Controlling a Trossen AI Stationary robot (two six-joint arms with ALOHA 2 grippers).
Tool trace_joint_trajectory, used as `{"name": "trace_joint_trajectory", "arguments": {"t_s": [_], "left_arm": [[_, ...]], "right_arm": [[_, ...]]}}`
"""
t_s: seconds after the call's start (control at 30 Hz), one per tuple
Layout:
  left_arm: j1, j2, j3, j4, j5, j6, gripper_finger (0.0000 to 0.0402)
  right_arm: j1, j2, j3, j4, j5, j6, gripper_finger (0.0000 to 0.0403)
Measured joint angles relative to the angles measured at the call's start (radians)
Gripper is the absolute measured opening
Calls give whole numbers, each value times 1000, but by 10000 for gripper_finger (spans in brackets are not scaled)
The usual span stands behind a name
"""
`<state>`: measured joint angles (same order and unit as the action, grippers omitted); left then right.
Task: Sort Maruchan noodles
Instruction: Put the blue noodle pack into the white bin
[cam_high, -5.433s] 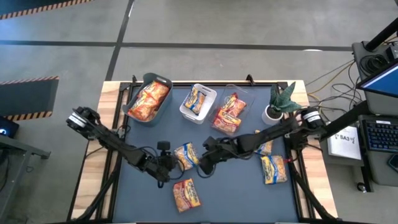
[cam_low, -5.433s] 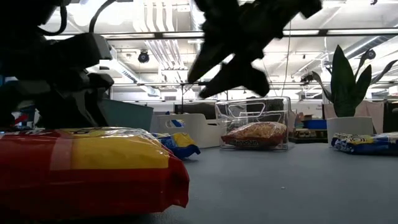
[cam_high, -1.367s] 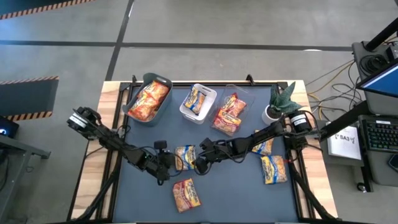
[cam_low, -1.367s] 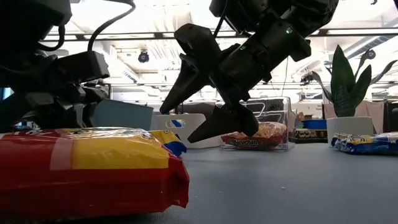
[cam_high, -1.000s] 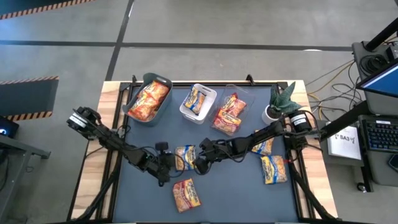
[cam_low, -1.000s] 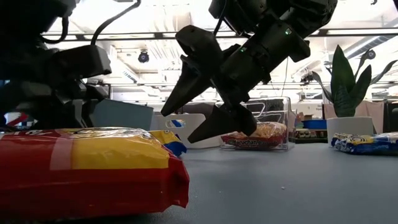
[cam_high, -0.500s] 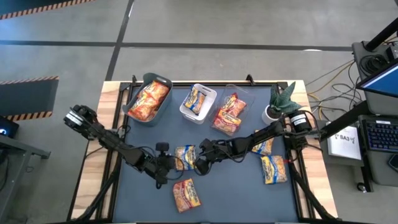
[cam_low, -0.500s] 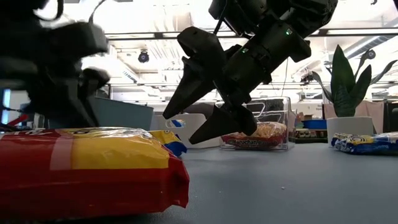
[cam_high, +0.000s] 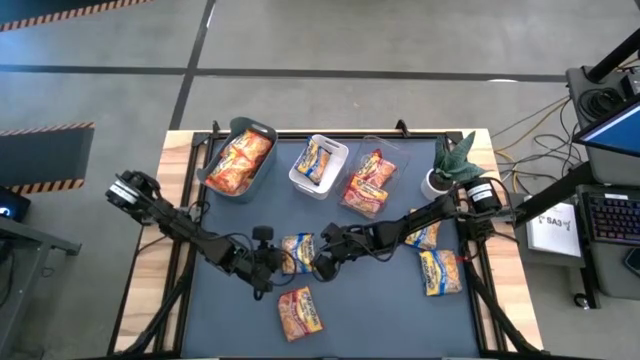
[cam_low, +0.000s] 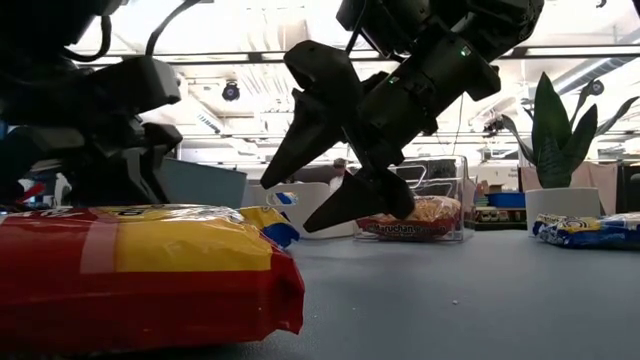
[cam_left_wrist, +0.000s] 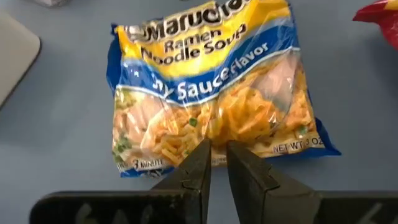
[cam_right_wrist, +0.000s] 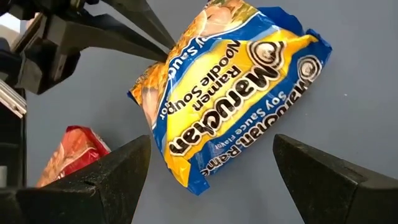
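Observation:
A blue-and-yellow Maruchan noodle packet (cam_high: 298, 252) lies mid-table between my two grippers. My left gripper (cam_left_wrist: 215, 149) is at the packet's left edge, its fingers almost together on that edge. My right gripper (cam_right_wrist: 212, 149) hovers wide open just right of and above the packet (cam_right_wrist: 230, 93), touching nothing. An orange-red packet (cam_high: 300, 311) lies flat nearer the front edge. In the low view it (cam_low: 140, 270) hides most of the blue-and-yellow one. More packets lie in the three bins at the back. My left gripper pinches the packet's edge below the printed label (cam_left_wrist: 186, 167), about the middle of that edge, between its two fingers. The fingers slant down from the table's left and lie across the edge. The packet's far part (cam_left_wrist: 199, 37) rests on the table.
The grey-green bin (cam_high: 240, 158), the white bin (cam_high: 320, 163) and the clear bin (cam_high: 368, 182) stand in a row at the back. A potted plant (cam_high: 450, 165) is at the back right. Two more packets (cam_high: 440, 271) (cam_high: 425, 236) lie at the right.
My left gripper has rocked briefly and rolled a little about its own line, staying at the packet's edge. The packet and my right gripper have kept their places.

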<state>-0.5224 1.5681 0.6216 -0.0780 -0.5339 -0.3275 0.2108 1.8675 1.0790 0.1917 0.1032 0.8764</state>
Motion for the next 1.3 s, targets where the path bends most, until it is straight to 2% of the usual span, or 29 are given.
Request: {"name": "trace_joint_trajectory", "arguments": {"t_s": [0.3,0.63,1.0,1.3], "left_arm": [[1,1,-3,-14,22,-45,38],[1,1,-3,-10,23,-56,38],[0,2,-4,-4,24,-60,38],[0,2,-6,-5,26,-60,38]], "right_arm": [[-5,0,-5,0,2,54,327],[-8,7,-6,8,59,48,327],[-8,143,-6,266,46,-8,327],[-10,145,-7,324,21,-11,315]]}}
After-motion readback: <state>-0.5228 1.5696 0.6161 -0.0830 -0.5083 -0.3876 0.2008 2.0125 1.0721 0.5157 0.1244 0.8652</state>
